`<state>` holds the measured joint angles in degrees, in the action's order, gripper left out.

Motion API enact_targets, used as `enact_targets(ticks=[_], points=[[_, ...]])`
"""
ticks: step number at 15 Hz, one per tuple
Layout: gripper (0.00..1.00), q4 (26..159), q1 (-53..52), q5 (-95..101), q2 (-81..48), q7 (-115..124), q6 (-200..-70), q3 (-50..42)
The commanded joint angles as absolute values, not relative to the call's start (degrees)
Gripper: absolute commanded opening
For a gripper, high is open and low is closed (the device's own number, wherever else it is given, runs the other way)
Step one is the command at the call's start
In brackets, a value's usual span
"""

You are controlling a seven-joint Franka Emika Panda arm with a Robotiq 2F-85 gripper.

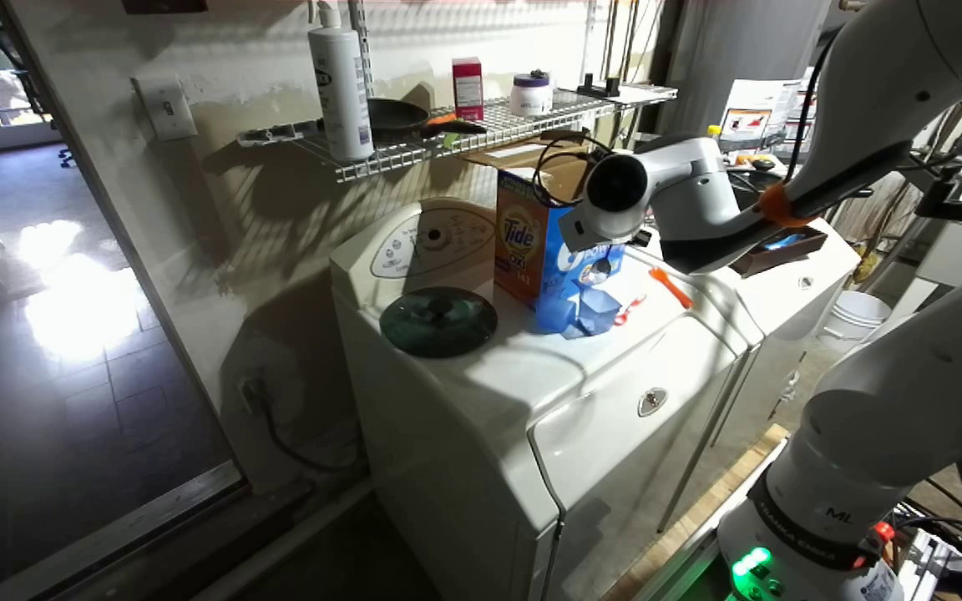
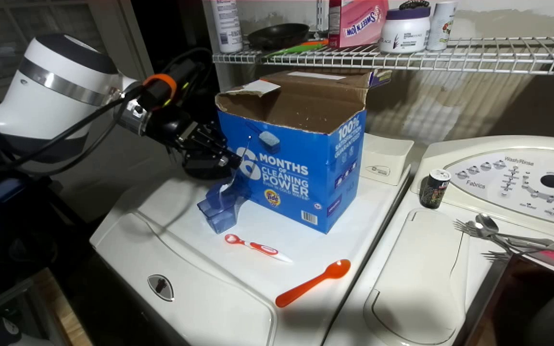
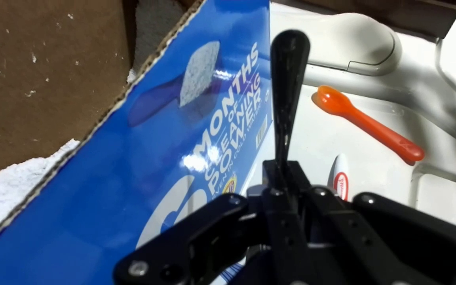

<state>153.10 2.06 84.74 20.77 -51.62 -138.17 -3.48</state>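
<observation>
Though box (image 2: 296,156) crowds hand (image 3: 281,172), orange spoon (image 3: 370,124) lies apart

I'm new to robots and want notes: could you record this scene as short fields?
Pincer: shut on a slim utensil
Just below: translucent blue container
Beside: open-topped Tide box, white powder inside
Surface: white laundry machine
Lying on it: orange spoon, red-and-white spoon
Shelf above: dark pan, pink box, among others

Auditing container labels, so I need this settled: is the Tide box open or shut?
Open: the Tide box has its lid flap folded back in an exterior view; the wrist view shows white powder inside.
</observation>
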Motion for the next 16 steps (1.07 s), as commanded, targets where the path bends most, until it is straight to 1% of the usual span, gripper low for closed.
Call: enact_targets(ticks=[1,16], points=[[0.02,154.69,1.15,87.51,22.87,-48.8,-135.91,-2.88],[0.02,155.39,0.0,89.42,23.47,-47.42,-133.54,-2.44]])
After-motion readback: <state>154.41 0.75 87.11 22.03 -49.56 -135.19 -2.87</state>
